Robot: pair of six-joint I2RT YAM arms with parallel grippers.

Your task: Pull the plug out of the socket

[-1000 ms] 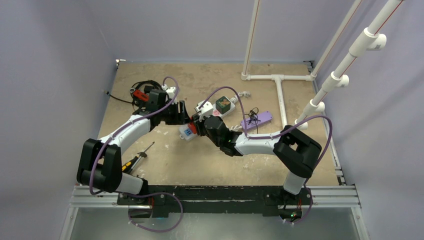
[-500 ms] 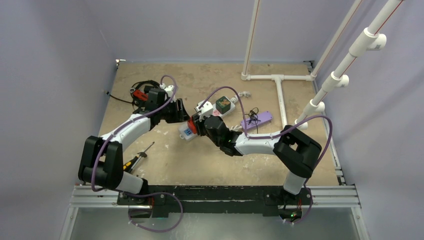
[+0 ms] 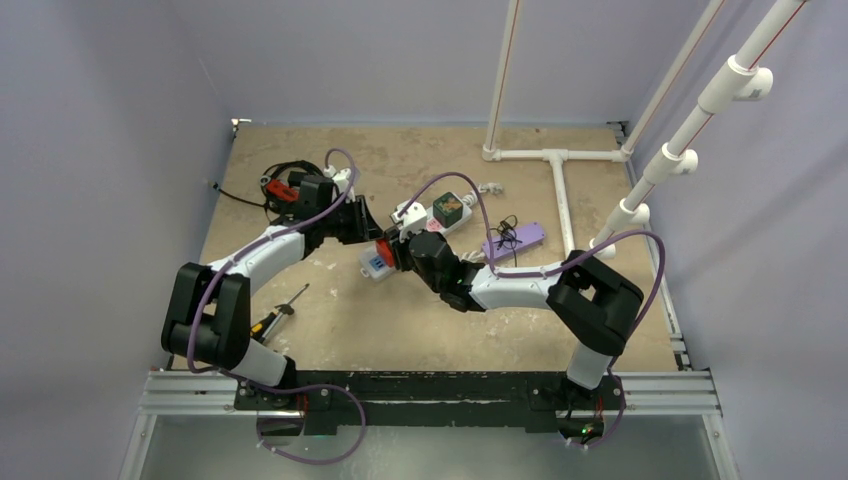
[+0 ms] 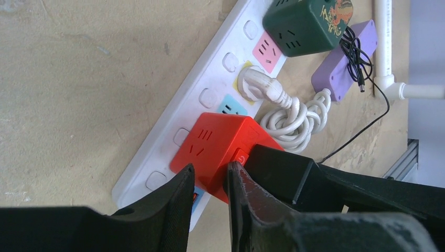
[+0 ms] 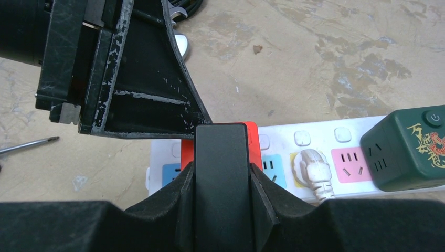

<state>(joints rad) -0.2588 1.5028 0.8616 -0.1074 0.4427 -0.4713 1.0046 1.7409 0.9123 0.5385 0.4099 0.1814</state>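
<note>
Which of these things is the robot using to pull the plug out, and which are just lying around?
For the job:
power strip
red plug
left tool
right tool

Just lying about:
green plug, sitting in the strip, untouched
purple bar
screwdriver
white pipes

White socket with blue, pink, yellow outlets; red plug; green cube; purple bar.
</note>
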